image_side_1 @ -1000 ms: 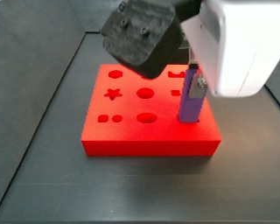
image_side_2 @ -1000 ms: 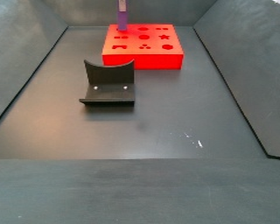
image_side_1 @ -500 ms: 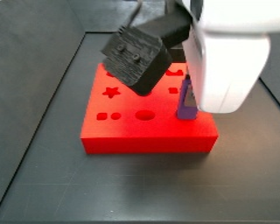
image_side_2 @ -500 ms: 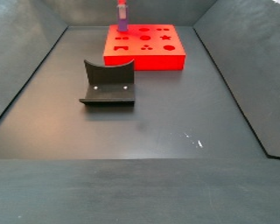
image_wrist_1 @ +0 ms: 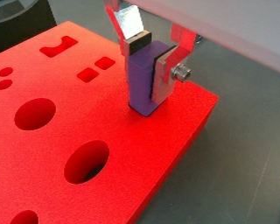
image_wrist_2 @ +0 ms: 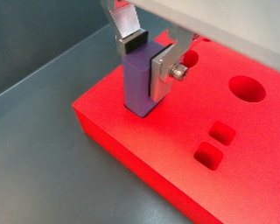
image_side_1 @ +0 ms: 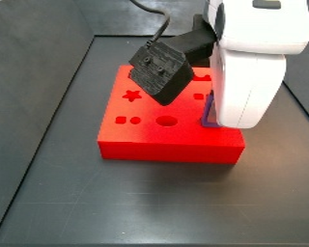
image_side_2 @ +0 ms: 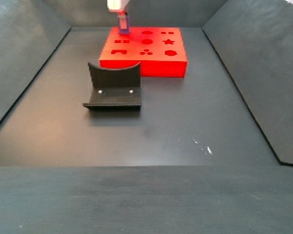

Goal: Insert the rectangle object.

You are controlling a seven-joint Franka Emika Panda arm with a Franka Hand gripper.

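Note:
The rectangle object (image_wrist_1: 140,83) is a purple-blue bar standing upright, its lower end sunk into a hole near a corner of the red block (image_wrist_1: 95,131). My gripper (image_wrist_1: 149,68) is shut on the bar, with one silver finger on each side. Both wrist views show this; the bar (image_wrist_2: 136,87), the gripper (image_wrist_2: 145,63) and the red block (image_wrist_2: 189,122) appear again there. In a side view my white gripper body (image_side_1: 235,77) covers the bar except a purple sliver (image_side_1: 210,111) just above the block (image_side_1: 170,140).
The red block (image_side_2: 149,55) has several other shaped holes, among them a star and circles. A dark grey curved holder (image_side_2: 113,88) stands on the dark floor in front of the block. Sloping dark walls enclose the floor. A black camera mount (image_side_1: 164,66) hangs beside my gripper.
My gripper has moved down with the bar. Much less of the purple bar shows above the red block than a second ago.

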